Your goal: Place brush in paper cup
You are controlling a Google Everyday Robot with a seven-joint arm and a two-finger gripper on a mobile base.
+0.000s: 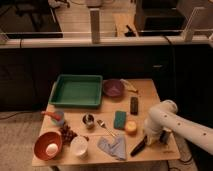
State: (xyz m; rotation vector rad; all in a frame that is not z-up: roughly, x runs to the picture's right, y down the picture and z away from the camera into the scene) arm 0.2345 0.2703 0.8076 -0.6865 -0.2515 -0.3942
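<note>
Wooden table (148, 95), seen from above and in front, carrying the following. Back left: a green rectangular tray (77, 90). Just right of it sits a purple bowl (113, 88), with a pale yellowish item (131, 86), too indistinct to name, at the bowl's right. Centre right: a short black block (134, 105), below it a green sponge (120, 119), and beside the sponge a round yellow-orange fruit (131, 127). Centre: a small steel cup (88, 120) with a metal spoon (105, 128) lying just to its right. Left side: a light-blue cup (58, 118) with something red-orange at its rim, and near it a dark red cluster that looks like grapes (67, 133). Front left: an orange bowl (46, 145) holding a white egg-like object (52, 148). The paper cup (79, 146), white and upright, stands just right of that bowl. Front centre: a crumpled blue-grey cloth (114, 146). The brush (138, 146) lies slantwise just right of the cloth, well apart from the paper cup, its lower end toward the table's front edge and its upper end running up to the gripper (149, 139). The white robot arm (172, 125) reaches in from the right, with the gripper low over the table's front right corner, at the upper end of the brush. Whether the gripper is spread, narrowed or closed on the brush I cannot tell.
</note>
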